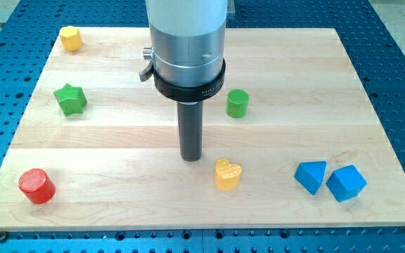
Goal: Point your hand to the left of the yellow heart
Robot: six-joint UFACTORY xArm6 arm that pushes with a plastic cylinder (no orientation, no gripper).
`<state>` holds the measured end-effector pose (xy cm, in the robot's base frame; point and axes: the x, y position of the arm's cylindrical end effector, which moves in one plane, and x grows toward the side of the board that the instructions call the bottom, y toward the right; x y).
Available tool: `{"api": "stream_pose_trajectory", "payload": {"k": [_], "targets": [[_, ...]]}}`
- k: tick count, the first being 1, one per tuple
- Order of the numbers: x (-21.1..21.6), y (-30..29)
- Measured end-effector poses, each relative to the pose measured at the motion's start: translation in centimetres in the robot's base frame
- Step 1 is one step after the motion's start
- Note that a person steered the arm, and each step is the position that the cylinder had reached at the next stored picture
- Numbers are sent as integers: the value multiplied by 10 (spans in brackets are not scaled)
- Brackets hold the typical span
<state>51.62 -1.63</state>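
The yellow heart [228,174] lies on the wooden board [118,140] at the lower middle of the view. My tip [190,157] rests on the board just to the left of the heart and slightly above it, a small gap apart. The rod hangs from a wide silver and black arm body [188,49] at the view's top middle.
A green cylinder [237,103] stands right of the rod. A green star [70,99] and a yellow hexagonal block [71,38] lie at the left. A red cylinder [36,186] sits at the lower left. Two blue blocks [310,176] [346,183] sit at the lower right.
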Motion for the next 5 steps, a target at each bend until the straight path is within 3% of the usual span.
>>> {"api": "stream_pose_trajectory", "payload": {"k": [3,5], "targets": [[57,4],[13,4]]}}
